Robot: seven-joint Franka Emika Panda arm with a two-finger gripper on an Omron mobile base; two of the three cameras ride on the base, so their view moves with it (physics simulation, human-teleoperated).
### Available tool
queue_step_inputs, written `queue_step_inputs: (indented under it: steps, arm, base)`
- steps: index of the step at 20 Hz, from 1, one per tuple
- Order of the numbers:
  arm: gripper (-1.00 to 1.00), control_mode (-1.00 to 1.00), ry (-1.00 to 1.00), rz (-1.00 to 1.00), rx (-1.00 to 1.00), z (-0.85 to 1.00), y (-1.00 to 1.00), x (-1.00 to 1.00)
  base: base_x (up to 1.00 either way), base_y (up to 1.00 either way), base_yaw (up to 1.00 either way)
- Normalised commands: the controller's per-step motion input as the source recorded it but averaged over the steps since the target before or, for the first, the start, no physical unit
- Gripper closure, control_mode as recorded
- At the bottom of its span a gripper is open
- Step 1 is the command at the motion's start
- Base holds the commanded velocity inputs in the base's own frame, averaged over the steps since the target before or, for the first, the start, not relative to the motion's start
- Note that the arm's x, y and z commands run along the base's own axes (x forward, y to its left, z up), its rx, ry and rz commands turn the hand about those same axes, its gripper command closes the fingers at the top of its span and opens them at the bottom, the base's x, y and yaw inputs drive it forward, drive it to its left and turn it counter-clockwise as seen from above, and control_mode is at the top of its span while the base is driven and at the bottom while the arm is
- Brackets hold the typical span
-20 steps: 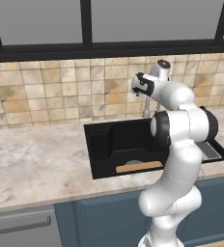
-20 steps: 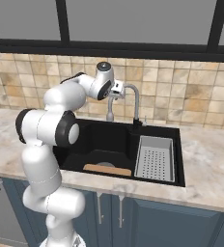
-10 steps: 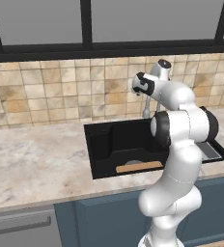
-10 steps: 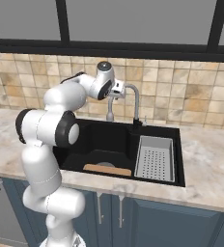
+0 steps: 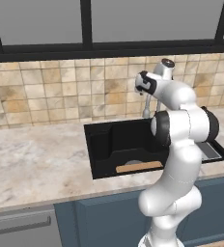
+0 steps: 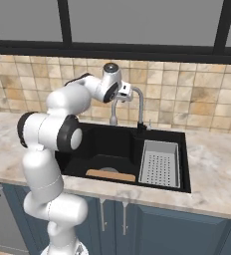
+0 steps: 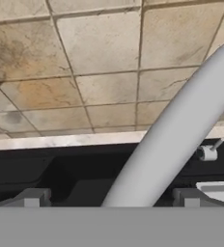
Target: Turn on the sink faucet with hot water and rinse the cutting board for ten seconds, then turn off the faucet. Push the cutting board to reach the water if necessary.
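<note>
Only the arm has shifted slightly since the earlier frames: board and tap hold the same places.

Left base view: the gripper (image 5: 142, 86) is raised beside the top of the sink faucet (image 5: 146, 107), in front of the tiled backsplash (image 5: 61, 91). The cutting board (image 5: 139, 167) lies flat in the sink (image 5: 100, 144), along its front wall. The marble counter (image 5: 32, 164) surrounds the basin.

Right base view: the gripper (image 6: 126, 92) sits at the arch of the sink faucet (image 6: 140, 107); contact cannot be confirmed. The cutting board (image 6: 110, 175) rests on the floor of the sink (image 6: 82, 167), front left, partly over the round drain. A grey drain tray (image 6: 160, 163) occupies the right side.

Hand view: the faucet spout (image 7: 176, 140) crosses diagonally between the two fingertips (image 7: 33, 198), which stand wide apart, gripping nothing. A small lever (image 7: 209, 150) shows behind the spout.
</note>
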Motion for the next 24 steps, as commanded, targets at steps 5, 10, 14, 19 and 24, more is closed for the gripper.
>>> queue_step_inputs:
  steps: [5,10,14,19,24]
  arm:
    - [-1.00,-1.00,0.00,0.00,0.00,0.15,-0.17,-0.14]
    - [-1.00,-1.00,0.00,0.00,0.00,0.25,-0.07,-0.08]
    - [-1.00,-1.00,0.00,-0.01,0.00,0.36,0.00,-0.11]
    - [-1.00,-1.00,0.00,0.00,0.00,0.36,0.00,-0.22]
    - [-1.00,-1.00,-0.10,0.00,0.00,0.04,-0.34,-0.48]
  base:
    - [0.00,0.00,0.00]
    - [0.00,0.00,0.00]
    - [0.00,0.00,0.00]
    - [0.00,0.00,0.00]
    - [0.00,0.00,0.00]
